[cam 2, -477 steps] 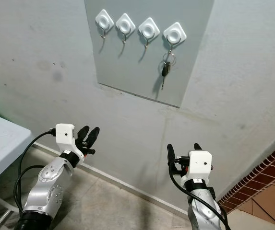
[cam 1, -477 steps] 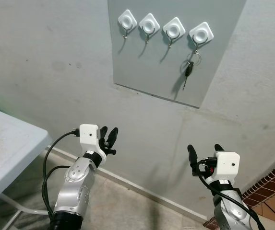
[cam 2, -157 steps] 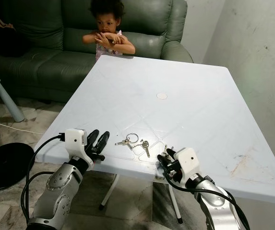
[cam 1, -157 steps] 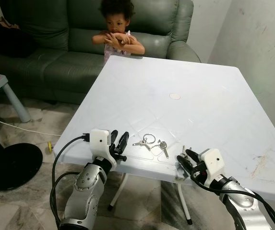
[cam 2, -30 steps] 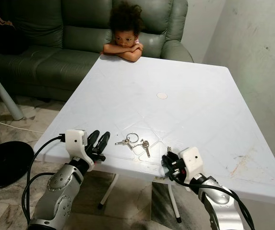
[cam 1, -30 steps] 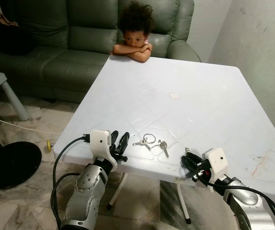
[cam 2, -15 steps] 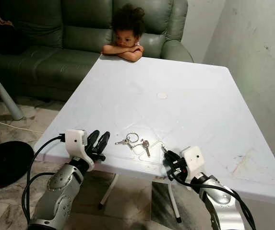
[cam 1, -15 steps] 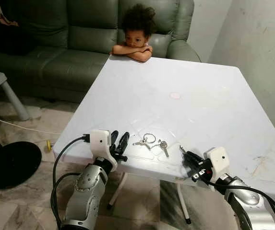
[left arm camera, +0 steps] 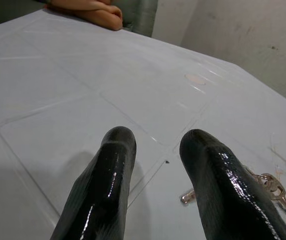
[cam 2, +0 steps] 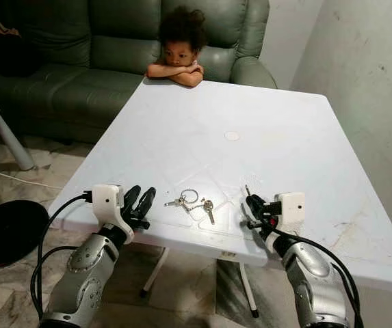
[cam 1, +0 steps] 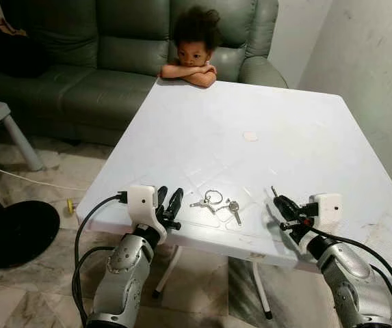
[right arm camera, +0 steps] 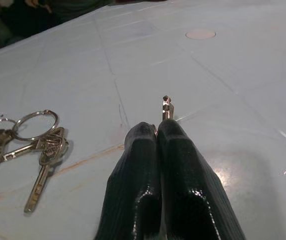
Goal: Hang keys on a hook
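Keys on a ring lie flat on the white table, close to its near edge and roughly midway between the two grippers; the ring is toward the far side of the bunch and the longest key points back toward the near edge, slightly toward the right-hand side. The right gripper hovers just over the table beside the near edge, its fingers pinched together on what looks like a single small key whose metal tip pokes out past the fingertips. From that gripper the bunch lies to its left, near but apart. The left gripper rests at the near edge with its fingers spread and nothing between them; the bunch lies to its right and a little farther in, at about the same distance. A person leans folded arms on the far edge. Since the right gripper already seems occupied, the free left gripper looks the better placed to reach the ring.
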Robot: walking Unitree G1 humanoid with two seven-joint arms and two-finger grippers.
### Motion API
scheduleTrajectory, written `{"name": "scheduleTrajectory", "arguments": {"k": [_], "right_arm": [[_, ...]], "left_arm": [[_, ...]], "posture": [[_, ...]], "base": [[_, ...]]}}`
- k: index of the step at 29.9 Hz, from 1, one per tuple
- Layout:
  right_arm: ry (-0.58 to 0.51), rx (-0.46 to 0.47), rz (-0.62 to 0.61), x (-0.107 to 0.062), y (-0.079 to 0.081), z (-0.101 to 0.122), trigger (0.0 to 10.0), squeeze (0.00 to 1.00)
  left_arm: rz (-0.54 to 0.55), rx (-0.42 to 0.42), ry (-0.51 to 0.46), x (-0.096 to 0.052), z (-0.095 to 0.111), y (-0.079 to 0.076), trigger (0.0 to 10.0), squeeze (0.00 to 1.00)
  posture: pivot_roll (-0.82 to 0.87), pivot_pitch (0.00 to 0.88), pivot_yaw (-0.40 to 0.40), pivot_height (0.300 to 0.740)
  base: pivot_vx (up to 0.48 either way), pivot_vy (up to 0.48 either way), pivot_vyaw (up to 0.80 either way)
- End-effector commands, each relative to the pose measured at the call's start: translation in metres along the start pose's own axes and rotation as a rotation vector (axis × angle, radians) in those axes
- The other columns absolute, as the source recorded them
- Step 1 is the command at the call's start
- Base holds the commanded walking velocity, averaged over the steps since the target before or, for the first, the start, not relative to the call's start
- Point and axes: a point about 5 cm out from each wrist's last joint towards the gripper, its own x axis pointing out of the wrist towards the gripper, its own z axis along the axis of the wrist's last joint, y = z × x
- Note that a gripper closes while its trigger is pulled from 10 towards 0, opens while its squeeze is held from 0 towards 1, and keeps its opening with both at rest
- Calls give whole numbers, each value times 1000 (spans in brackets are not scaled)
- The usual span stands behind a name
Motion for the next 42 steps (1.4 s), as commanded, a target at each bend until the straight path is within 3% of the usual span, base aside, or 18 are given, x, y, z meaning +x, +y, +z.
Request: {"name": "scheduleTrajectory", "arguments": {"k": [1, 8, 10, 12, 13, 17, 26, 27, 28, 29, 33, 34, 35, 42], "right_arm": [[-23, 45, -18, 2, -1, 9, 10000, 0], [-49, 250, -28, 7, 1, 15, 10000, 0], [-20, 171, -12, 6, 4, 11, 10000, 0], [-6, 150, -9, 6, 4, 9, 10000, 0], [38, 50, 11, 4, 6, 2, 10000, 0], [132, -152, 71, -3, 11, -11, 10000, 0], [134, -180, 68, -4, 10, -12, 10000, 0], [130, -175, 77, -4, 10, -13, 10000, 165], [127, -169, 84, -5, 11, -13, 10000, 165], [116, -148, 86, -5, 10, -12, 10000, 1000], [135, -177, 71, -5, 9, -12, 10000, 1000], [144, -177, 72, -5, 8, -13, 10000, 953], [144, -176, 85, -5, 9, -13, 10000, 0], [139, -185, 82, -6, 7, -12, 10000, 0]], "left_arm": [[-12, -4, -16, 4, 4, -7, 10000, 0], [-16, -4, -18, 3, 4, -9, 10000, 0], [-18, -4, -18, 4, 4, -9, 10000, 0], [-19, -4, -18, 4, 4, -9, 10000, 0], [-20, -3, -19, 4, 4, -10, 10000, 0], [-22, -2, -20, 4, 5, -10, 10000, 0], [-27, -3, -19, 5, 4, -11, 10000, 0], [-27, -4, -19, 5, 4, -11, 10000, 0], [-27, -4, -19, 5, 4, -11, 10000, 0], [-27, -5, -19, 5, 4, -11, 10000, 0], [-27, -6, -18, 5, 4, -11, 10000, 0], [-27, -6, -18, 5, 4, -11, 10000, 0], [-27, -7, -18, 5, 4, -12, 10000, 0], [-25, -8, -19, 5, 4, -11, 10000, 0]], "posture": [[96, 0, -69, 740], [98, 0, -70, 740], [98, 0, -69, 740], [98, 0, -69, 740], [99, 0, -70, 740], [99, 0, -70, 740], [94, 0, -69, 740], [93, 0, -69, 740], [93, 0, -69, 740], [93, 0, -69, 740], [92, 0, -69, 740], [92, 0, -69, 740], [92, 0, -69, 740], [93, 0, -71, 740]], "base": [[0, 0, 0], [0, 0, 0], [0, 0, 0], [0, 0, 0], [0, 0, 0], [0, 0, 0], [0, 0, 0], [0, 0, 0], [0, 0, 0], [0, 0, 0], [0, 0, 0], [0, 0, 0], [0, 0, 0], [0, 0, 0]]}}
